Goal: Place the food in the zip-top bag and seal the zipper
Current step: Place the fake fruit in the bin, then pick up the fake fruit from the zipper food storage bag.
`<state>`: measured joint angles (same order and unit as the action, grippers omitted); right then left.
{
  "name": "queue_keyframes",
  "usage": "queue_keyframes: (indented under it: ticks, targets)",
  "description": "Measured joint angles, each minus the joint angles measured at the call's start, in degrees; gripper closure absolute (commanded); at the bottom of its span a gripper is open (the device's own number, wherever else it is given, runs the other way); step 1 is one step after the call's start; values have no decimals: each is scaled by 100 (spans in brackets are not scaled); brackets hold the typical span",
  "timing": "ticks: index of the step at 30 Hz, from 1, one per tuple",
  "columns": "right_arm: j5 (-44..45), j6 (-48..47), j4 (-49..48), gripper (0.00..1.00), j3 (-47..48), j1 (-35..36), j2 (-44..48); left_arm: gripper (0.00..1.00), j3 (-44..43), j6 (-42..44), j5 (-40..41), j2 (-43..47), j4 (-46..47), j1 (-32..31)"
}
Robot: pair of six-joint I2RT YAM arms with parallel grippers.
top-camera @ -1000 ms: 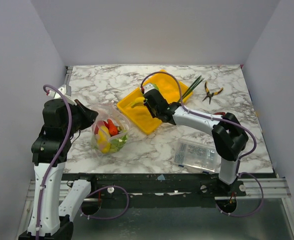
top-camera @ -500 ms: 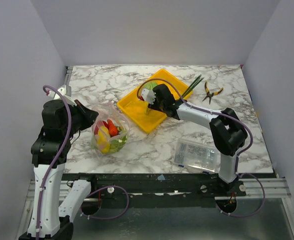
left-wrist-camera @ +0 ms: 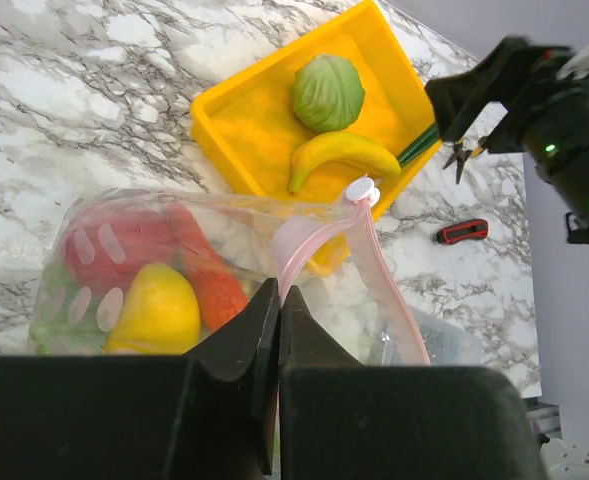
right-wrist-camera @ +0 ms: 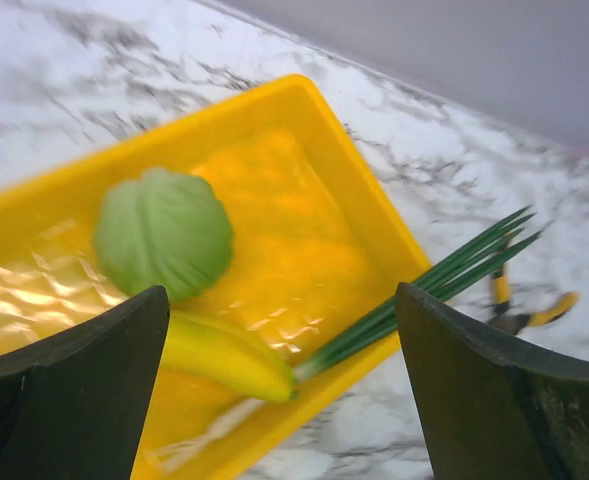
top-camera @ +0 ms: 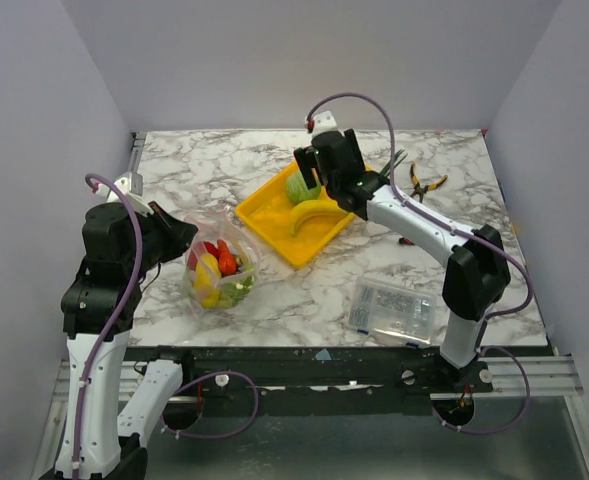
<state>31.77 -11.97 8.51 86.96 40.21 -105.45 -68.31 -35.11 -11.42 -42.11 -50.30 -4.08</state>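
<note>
With the left hand (left-wrist-camera: 278, 300) clamped on the zipper (left-wrist-camera: 314, 235) of the zip-top bag (left-wrist-camera: 124, 270) near the surface's (top-camera: 454, 260) left edge, the right hand (right-wrist-camera: 279, 310), jaws apart above the far-middle yellow tray (left-wrist-camera: 244, 130), should straddle the banana (left-wrist-camera: 342, 155) crosswise, clear of the cabbage (left-wrist-camera: 328, 92) and leek (right-wrist-camera: 414, 290).

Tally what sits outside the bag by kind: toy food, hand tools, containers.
Toy food: 3 (cabbage, banana, leek)
Hand tools: 2 (pliers, red utility knife)
Containers: 2 (yellow tray, clear parts box)
Total: 7
</note>
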Motion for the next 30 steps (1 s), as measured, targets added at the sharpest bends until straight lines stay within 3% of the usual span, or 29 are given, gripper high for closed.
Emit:
queue_keyframes:
  ticks: [3, 7, 16, 22, 30]
  targets:
    - [-125, 2055, 682, 6, 693, -22, 4, 100, 15, 0, -13, 2, 9, 0]
    - [-739, 4579, 1453, 1, 863, -17, -68, 100, 39, 0, -39, 13, 13, 0]
    - [-756, 8865, 2833, 3, 627, -13, -293, 100, 149, -7, -157, 83, 96, 0]
    - [-494, 10448, 3351, 10, 614, -15, -579, 100, 162, -33, -264, 83, 107, 0]
    - [-317, 11254, 3606, 21, 881, -15, -1165, 100, 162, -37, -319, 83, 107, 0]
